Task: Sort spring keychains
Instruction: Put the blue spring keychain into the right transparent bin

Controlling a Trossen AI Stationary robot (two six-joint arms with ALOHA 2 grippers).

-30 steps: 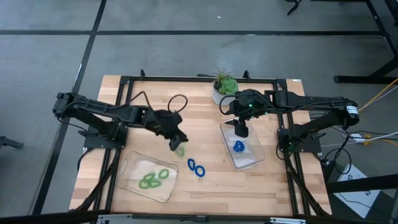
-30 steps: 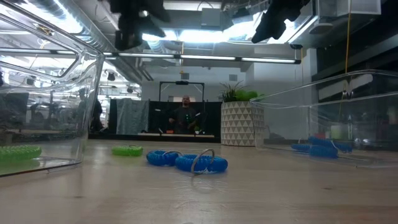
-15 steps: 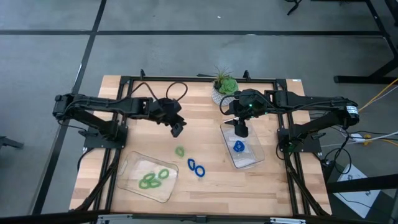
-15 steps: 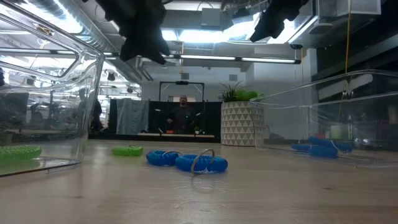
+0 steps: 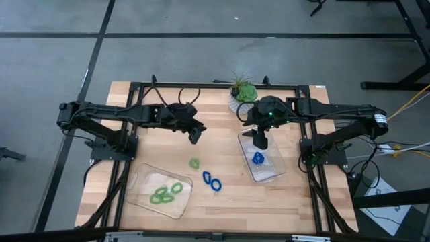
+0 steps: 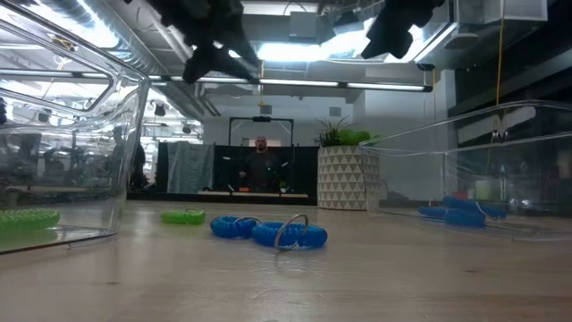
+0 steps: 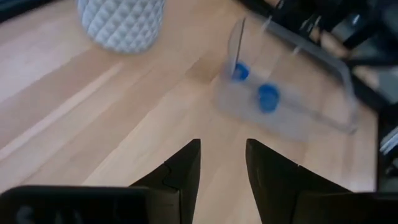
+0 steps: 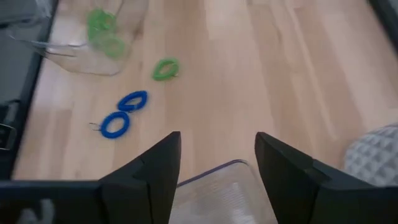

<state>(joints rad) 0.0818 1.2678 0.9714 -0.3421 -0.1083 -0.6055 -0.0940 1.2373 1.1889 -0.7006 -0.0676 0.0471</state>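
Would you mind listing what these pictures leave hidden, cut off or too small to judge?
- Left tray, high view: how many green keychains lie in it; they overlap and are too small to count.
- Right tray, high view: how many blue keychains it holds; too small there, blurred in the left wrist view.
- Left gripper and right gripper, low view: both cut off by the top edge.
- Potted plant, left wrist view: leaves cut off by the edge.

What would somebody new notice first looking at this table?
Probably the bright keychains: two blue spring keychains and one green spring keychain lie loose mid-table on the wood. More green ones sit in the left clear tray, and a blue one in the right clear tray, under the right tool.
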